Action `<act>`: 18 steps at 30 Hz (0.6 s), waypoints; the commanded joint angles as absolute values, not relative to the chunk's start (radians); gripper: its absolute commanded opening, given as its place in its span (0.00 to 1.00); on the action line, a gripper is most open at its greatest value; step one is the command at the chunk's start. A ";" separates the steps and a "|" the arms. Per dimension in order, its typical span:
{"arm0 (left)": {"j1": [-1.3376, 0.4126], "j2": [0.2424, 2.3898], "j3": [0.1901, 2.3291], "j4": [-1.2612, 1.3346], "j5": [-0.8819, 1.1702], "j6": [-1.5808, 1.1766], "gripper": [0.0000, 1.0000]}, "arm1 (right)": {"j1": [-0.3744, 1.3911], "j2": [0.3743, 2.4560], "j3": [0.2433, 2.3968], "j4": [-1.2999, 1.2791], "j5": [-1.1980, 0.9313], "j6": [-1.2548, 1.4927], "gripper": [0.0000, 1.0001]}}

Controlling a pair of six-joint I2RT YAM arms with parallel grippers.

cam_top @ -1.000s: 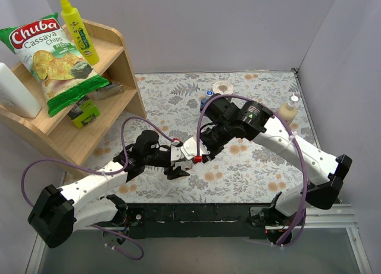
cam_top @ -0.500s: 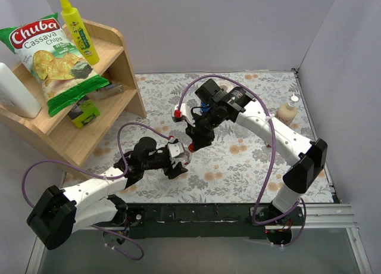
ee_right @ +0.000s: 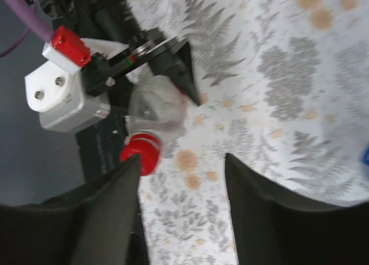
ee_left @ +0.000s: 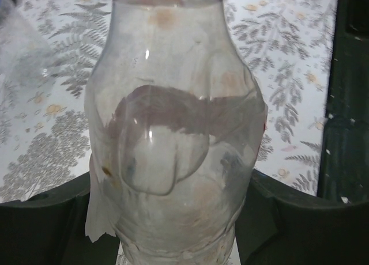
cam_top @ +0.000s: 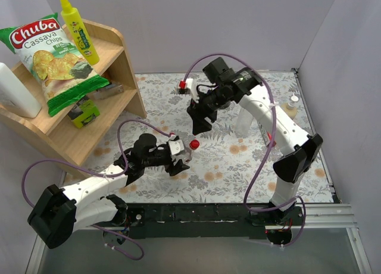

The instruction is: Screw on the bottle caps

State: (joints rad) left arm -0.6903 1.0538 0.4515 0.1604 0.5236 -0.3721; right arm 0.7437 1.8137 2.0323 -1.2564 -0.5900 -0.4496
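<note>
My left gripper (cam_top: 178, 156) is shut on a clear plastic bottle (ee_left: 173, 132), held lying towards the right above the floral table. The bottle fills the left wrist view between the dark fingers (ee_left: 46, 227). A red cap (cam_top: 194, 144) sits on the bottle's neck; it also shows in the right wrist view (ee_right: 141, 152). My right gripper (cam_top: 199, 124) is open and empty, lifted up and behind the cap, apart from it. In the right wrist view its gap (ee_right: 181, 161) shows bare table. A blue speck (ee_right: 365, 155) at the edge may be a blue cap.
A second clear bottle (cam_top: 244, 123) stands at the right behind my right arm. A small bottle with cream contents (cam_top: 290, 107) stands by the right wall. A wooden shelf (cam_top: 113, 65) at the left holds a chips bag (cam_top: 50, 53), a yellow squeeze bottle (cam_top: 78, 28) and a white bottle (cam_top: 13, 89).
My right gripper has left the red cap and moved up and back towards the far side. The red cap stays on the bottle in my left gripper, which has barely moved.
</note>
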 commanded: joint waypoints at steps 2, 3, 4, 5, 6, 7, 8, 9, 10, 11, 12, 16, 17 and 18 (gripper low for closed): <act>-0.695 1.071 0.518 -0.029 0.750 -0.255 0.00 | 0.686 1.686 2.039 -1.287 -0.610 -0.609 0.71; -0.693 1.077 0.528 -0.044 0.764 -0.252 0.00 | 0.687 1.634 1.993 -1.282 -0.644 -0.644 0.75; -0.692 1.095 0.538 -0.064 0.781 -0.238 0.00 | 0.689 1.609 1.918 -1.290 -0.675 -0.697 0.75; -0.692 1.103 0.564 -0.099 0.793 -0.215 0.00 | 0.704 1.582 1.873 -1.308 -0.704 -0.841 0.76; -0.690 1.112 0.575 -0.113 0.813 -0.201 0.00 | 0.722 1.527 1.835 -1.305 -0.704 -0.891 0.76; -0.690 1.126 0.587 -0.129 0.824 -0.186 0.00 | 0.750 1.500 1.757 -1.295 -0.681 -0.937 0.76; -0.690 1.132 0.597 -0.150 0.833 -0.172 0.00 | 0.800 1.477 1.726 -1.255 -0.655 -0.990 0.77; -0.690 1.135 0.609 -0.155 0.848 -0.152 0.00 | 0.820 1.441 1.700 -1.234 -0.614 -1.014 0.78; -0.690 1.134 0.614 -0.159 0.856 -0.141 0.00 | 0.840 1.425 1.674 -1.211 -0.595 -1.029 0.78; -0.690 1.134 0.618 -0.166 0.862 -0.129 0.00 | 0.876 1.414 1.642 -1.191 -0.575 -1.043 0.78; -0.690 1.135 0.624 -0.169 0.868 -0.117 0.00 | 0.891 1.407 1.632 -1.169 -0.548 -1.072 0.77; -0.690 1.140 0.644 -0.195 0.890 -0.083 0.00 | 0.933 1.420 1.632 -1.141 -0.512 -1.088 0.75; -0.690 1.140 0.647 -0.202 0.893 -0.078 0.00 | 0.937 1.424 1.632 -1.138 -0.511 -1.094 0.75; -0.690 1.143 0.652 -0.209 0.894 -0.077 0.00 | 0.939 1.424 1.629 -1.138 -0.509 -1.100 0.74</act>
